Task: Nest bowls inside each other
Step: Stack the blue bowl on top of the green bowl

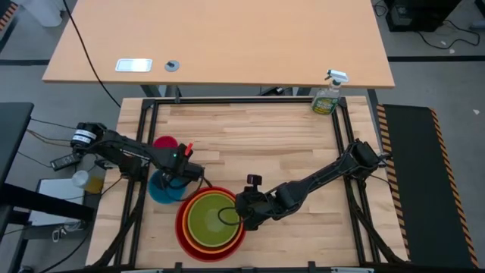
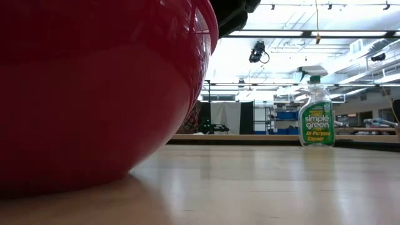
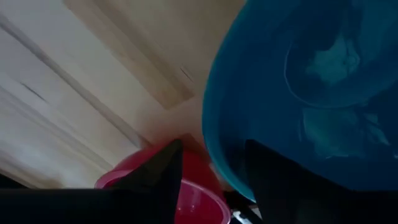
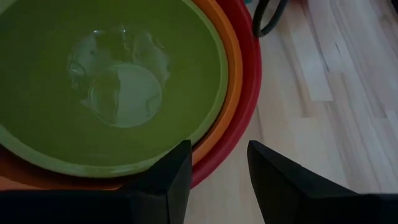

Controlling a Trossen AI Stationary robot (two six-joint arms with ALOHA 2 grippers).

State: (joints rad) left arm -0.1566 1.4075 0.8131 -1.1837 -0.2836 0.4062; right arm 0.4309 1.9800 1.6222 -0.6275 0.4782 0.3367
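Note:
The red bowl [image 1: 182, 227] stands near the table's front edge, with the orange bowl [image 4: 231, 68] and the green bowl [image 1: 211, 216] nested in it. Just to its left stands the blue bowl [image 1: 159, 191], and the magenta-pink bowl [image 1: 164, 142] sits beyond that. My left gripper [image 3: 212, 146] points down over the blue bowl's far rim, open, with its fingers on either side of the rim. My right gripper [image 4: 219, 146] hangs open over the stack's right rim [image 4: 249, 93], holding nothing. My left gripper comes at the blue bowl from above. One finger [image 3: 280, 180] is inside the bowl and the other [image 3: 158, 180] outside, astride the rim [image 3: 214, 165]. The bowl stands on the table. I cannot tell whether either finger touches it.
A green spray bottle [image 1: 327, 97] stands upright at the table's far right corner. The middle and right of the wooden table top [image 1: 288, 144] are bare. A black cable loop [image 1: 227, 216] hangs over the green bowl beside my right gripper.

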